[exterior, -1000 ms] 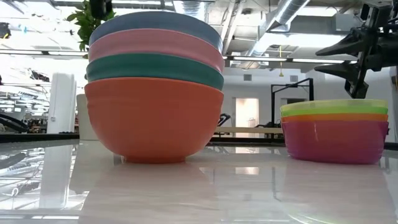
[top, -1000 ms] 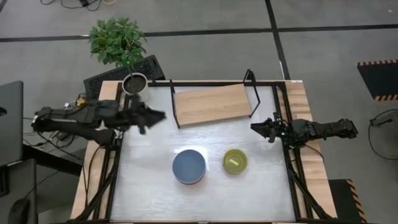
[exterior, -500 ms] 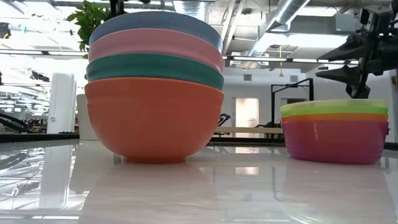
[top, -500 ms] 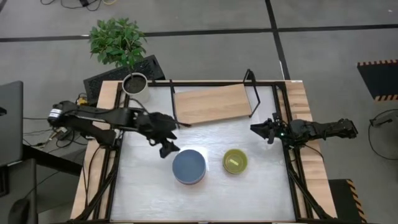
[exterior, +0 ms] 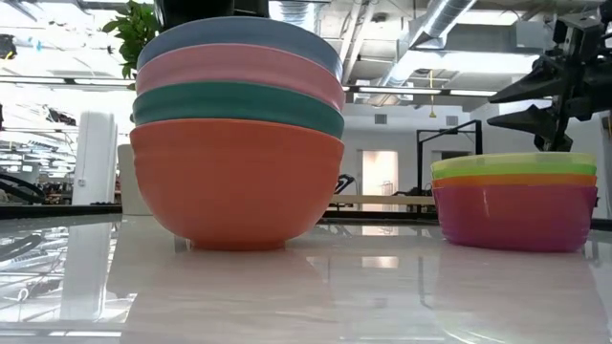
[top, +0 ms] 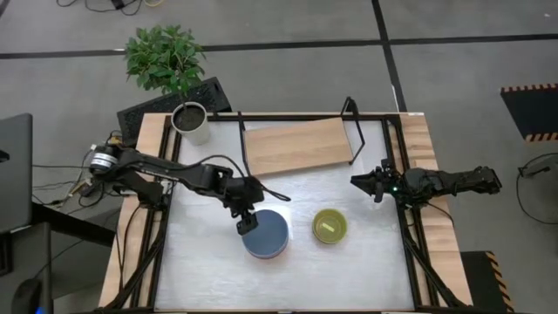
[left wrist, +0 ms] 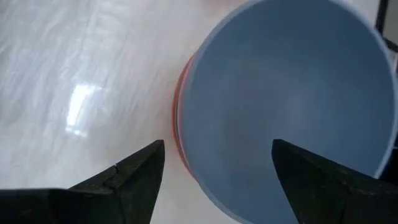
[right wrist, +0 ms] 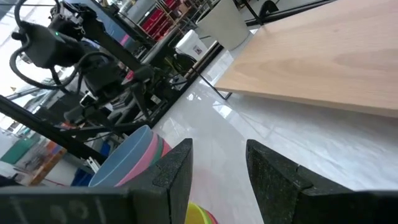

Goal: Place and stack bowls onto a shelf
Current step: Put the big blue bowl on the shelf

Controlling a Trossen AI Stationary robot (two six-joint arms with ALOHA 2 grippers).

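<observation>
The left gripper (top: pixel 245 221) is hovering wide open and empty over the rim of the smooth blue bowl (top: pixel 266 233) topping a 4-bowl stack (exterior: pixel 237 134). The right gripper (top: pixel 359 180) is waiting, parted, beside the bare light-wood shelf (top: pixel 296 145).

Your left pincer (left wrist: pixel 214 177) hangs over the blue bowl (left wrist: pixel 286 106), its two dark fingers (left wrist: pixel 134 180) spread wide apart. The bowl's near rim sits between them, its hollow ahead. An orange-red bowl (left wrist: pixel 178 115) shows as a sliver under the blue rim. Glossy white counter (left wrist: pixel 74 81) lies beside.
</observation>
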